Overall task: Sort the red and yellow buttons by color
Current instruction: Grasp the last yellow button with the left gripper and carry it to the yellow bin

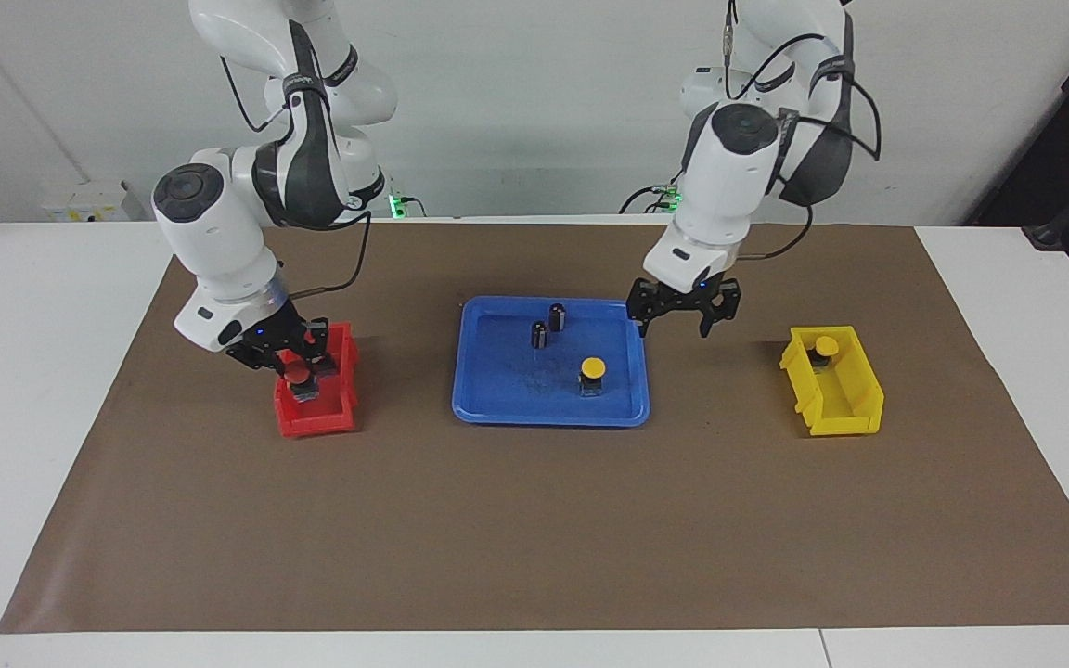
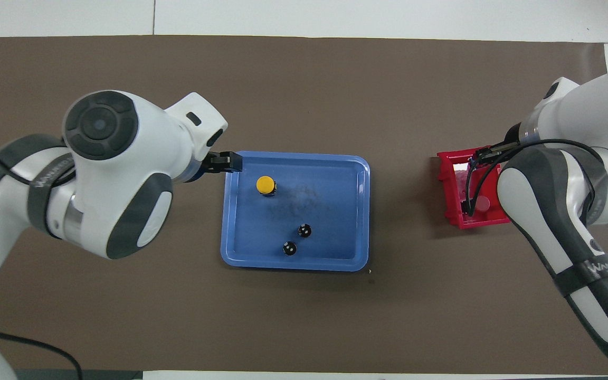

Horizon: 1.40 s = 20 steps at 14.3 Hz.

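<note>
In the facing view, the right tool (image 1: 298, 364) at centre-left hangs over the red plastic bin (image 1: 314, 419), fingers clamped on a red-capped push button (image 1: 298, 375) with a dark boxy base; it looks not yet released. Whether another red button lies in that bin cannot be told, since the arm hides it. At centre-right, the yellow plastic bin (image 1: 843, 401) holds one yellow-capped button (image 1: 827, 347). A second yellow-capped button (image 1: 593, 367) stands in the blue plastic tray (image 1: 497, 408) at mid-frame, with two small black cylinders (image 1: 548, 325) above it. The left tool (image 1: 683, 320), fingers apart and empty, hovers over the tray's upper right corner. By my reading, one drop and one yellow transfer remain on the brown-covered bench (image 1: 534, 520).
</note>
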{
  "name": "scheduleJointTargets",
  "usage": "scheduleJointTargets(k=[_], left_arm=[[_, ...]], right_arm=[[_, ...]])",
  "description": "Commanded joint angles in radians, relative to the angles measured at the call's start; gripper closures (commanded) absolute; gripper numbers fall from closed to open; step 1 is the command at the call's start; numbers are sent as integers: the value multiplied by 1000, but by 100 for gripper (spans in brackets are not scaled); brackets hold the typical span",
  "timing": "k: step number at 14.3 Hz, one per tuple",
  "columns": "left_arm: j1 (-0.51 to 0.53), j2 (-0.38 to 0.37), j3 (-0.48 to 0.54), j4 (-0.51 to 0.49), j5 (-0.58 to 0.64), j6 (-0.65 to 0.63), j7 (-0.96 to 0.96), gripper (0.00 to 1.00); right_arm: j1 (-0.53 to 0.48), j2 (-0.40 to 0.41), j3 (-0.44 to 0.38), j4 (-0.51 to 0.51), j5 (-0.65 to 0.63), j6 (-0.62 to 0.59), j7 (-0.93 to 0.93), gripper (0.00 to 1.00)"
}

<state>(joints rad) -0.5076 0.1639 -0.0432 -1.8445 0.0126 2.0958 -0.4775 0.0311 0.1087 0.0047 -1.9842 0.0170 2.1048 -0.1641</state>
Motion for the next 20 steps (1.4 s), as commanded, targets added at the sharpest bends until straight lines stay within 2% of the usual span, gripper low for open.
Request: scheduleJointTargets(k=[1, 5, 10, 13, 14, 15, 16, 18, 20], left_arm=[[-47, 74, 19, 24, 17, 65, -58, 0], [-89, 118, 17, 30, 20, 75, -118, 0], [-129, 164, 17, 25, 18, 113, -188, 5], [-135, 170, 17, 21, 18, 119, -188, 9], [-137, 169, 17, 19, 17, 115, -191, 23], [-137, 169, 17, 21, 17, 110, -213, 80], [-135, 170, 17, 19, 18, 116, -213, 98], [-132, 170, 19, 22, 18, 110, -213, 99], [-129, 170, 23, 31, 18, 101, -214, 99]], right_arm=[[-10, -53, 15, -96, 31, 60, -11, 80], [-11, -64, 15, -191, 32, 178, -11, 80], [-7, -18, 14, -194, 32, 228, -14, 79], [-13, -4, 14, -193, 32, 229, -23, 75], [-13, -4, 14, -193, 32, 228, -23, 73], [-13, -4, 14, -193, 32, 228, -23, 68], [-11, -4, 14, -193, 32, 225, -23, 58], [-13, -3, 14, -188, 31, 224, -41, 47], [-14, -3, 12, -180, 31, 216, -80, 44]])
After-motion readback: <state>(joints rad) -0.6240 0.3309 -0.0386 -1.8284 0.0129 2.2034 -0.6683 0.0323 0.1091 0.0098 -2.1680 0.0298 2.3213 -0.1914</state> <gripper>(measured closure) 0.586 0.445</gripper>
